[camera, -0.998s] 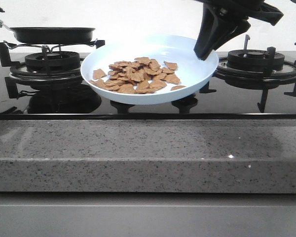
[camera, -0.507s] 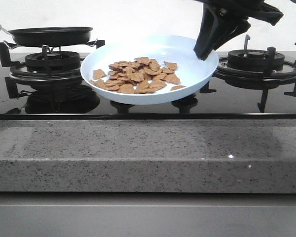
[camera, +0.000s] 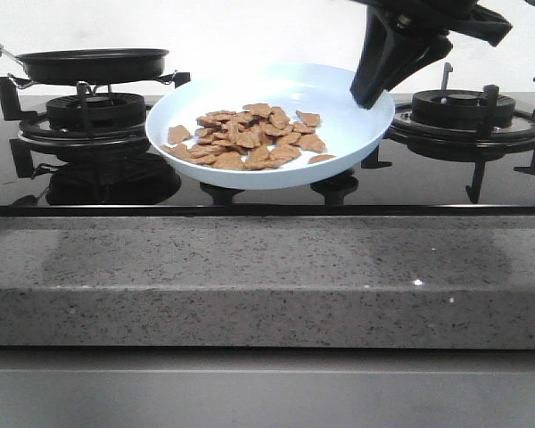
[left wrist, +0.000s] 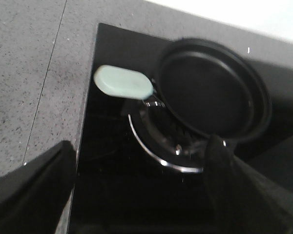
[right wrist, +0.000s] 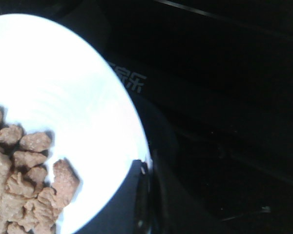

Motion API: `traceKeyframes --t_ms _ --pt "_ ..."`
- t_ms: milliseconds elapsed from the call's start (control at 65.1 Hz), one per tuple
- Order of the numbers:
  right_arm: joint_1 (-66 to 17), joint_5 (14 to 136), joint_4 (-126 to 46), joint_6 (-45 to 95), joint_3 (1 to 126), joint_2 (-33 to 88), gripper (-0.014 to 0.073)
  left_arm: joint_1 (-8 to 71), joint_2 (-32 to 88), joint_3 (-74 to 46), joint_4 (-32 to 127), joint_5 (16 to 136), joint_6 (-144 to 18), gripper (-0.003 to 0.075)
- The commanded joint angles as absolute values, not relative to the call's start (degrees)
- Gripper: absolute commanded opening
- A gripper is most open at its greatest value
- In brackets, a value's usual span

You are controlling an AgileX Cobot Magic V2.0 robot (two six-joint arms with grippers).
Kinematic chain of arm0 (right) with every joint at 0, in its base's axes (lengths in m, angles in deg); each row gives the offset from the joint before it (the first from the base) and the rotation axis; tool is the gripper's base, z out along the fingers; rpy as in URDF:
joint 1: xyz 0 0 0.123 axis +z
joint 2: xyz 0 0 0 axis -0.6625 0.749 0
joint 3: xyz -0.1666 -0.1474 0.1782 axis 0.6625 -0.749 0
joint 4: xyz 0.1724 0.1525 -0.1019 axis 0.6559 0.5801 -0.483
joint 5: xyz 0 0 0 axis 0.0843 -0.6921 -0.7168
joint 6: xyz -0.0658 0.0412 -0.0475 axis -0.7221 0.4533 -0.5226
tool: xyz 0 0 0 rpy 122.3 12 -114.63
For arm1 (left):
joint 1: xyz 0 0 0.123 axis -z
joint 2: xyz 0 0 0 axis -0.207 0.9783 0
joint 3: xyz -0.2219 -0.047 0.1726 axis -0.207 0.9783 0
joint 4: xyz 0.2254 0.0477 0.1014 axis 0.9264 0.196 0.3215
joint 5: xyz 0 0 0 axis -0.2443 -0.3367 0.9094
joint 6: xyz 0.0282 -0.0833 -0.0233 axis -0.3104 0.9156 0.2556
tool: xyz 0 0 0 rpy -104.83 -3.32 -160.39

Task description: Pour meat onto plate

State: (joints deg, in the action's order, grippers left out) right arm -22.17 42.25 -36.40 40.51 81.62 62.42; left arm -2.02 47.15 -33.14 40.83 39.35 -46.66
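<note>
Pale-blue plate [camera: 269,125], tilted toward the counter's front edge, held over the middle of the black glass hob [camera: 250,192], between the two burners. Reddish-brown meat [camera: 246,136] heaped inside it, toward the lower front side; none seen in the black frying pan [camera: 94,62], set on the left burner [camera: 89,120] near the counter's left edge. Right gripper [camera: 372,89] closed on the plate's far-right rim, one finger inside the dish. Left gripper [left wrist: 136,195] spread wide, holding nothing, hovering above the pan and its pale handle [left wrist: 123,83]. Pouring apparently not yet begun. Next, probably: keeping the plate steady, then releasing it gently, lest pieces slide over the low rim.
</note>
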Motion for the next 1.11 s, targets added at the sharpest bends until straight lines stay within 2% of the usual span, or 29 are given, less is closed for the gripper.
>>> traceKeyframes --t_ms 0,307,445,799,1091 --pt "-22.2 44.7 -34.9 40.3 83.2 59.3 -0.0069 3.1 42.3 -34.9 48.4 41.8 -40.7 0.0513" --pt "-22.2 44.7 -34.9 40.3 83.2 59.3 -0.0069 20.2 31.9 -25.3 73.1 43.3 -22.9 0.0513" --pt "-22.2 44.7 -34.9 40.3 83.2 59.3 -0.0069 24.5 27.9 -21.3 80.1 43.3 -18.2 0.0513" --pt "-22.2 44.7 -34.9 40.3 83.2 59.3 -0.0069 25.6 19.1 -13.8 79.0 43.7 -15.2 0.0513" --pt "-22.2 44.7 -34.9 40.3 83.2 59.3 -0.0069 25.6 18.1 -13.2 79.2 43.3 -15.2 0.0513"
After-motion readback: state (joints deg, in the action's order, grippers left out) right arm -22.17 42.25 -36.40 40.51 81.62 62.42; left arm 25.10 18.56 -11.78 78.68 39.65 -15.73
